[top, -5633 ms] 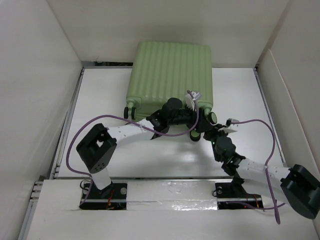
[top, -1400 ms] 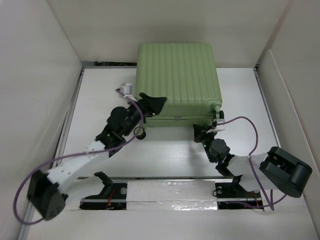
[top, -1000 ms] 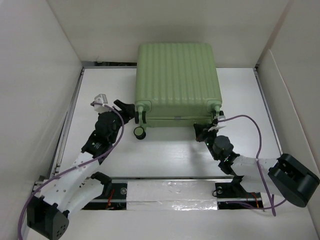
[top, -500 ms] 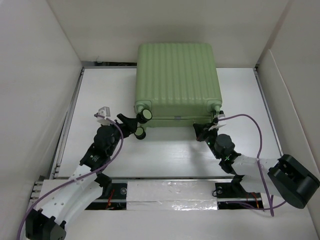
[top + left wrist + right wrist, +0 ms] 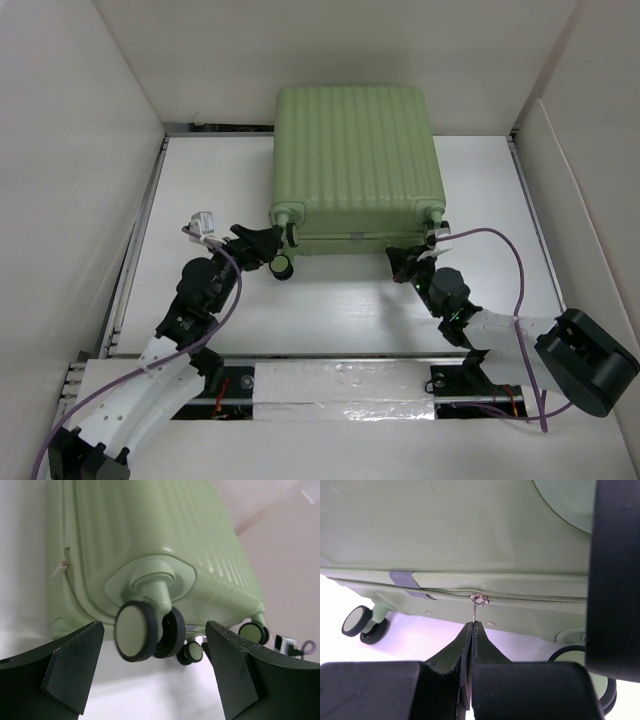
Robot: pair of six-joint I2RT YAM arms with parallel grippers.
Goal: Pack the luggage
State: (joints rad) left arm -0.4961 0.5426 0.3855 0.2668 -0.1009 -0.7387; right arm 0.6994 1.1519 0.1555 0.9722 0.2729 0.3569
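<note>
Pulling back from the lid, the left hand point(image 5: 268, 247) now hovers by the near-left wheel point(image 5: 137, 630), fingers spread and holding nothing. The luggage point(image 5: 355, 160) lies shut at the far middle of the surface point(image 5: 210, 180). The right hand point(image 5: 473, 630) stays pinched on the zipper pull point(image 5: 475, 611), so zipping looks like the step left.

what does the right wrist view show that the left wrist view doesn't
Only the right wrist view: the right pincer shut on the zipper pull, with the zipper along the seam. Only the left wrist view: the open left pincer facing a corner wheel, touching nothing. Both: the luggage with its green shell and wheels.
</note>
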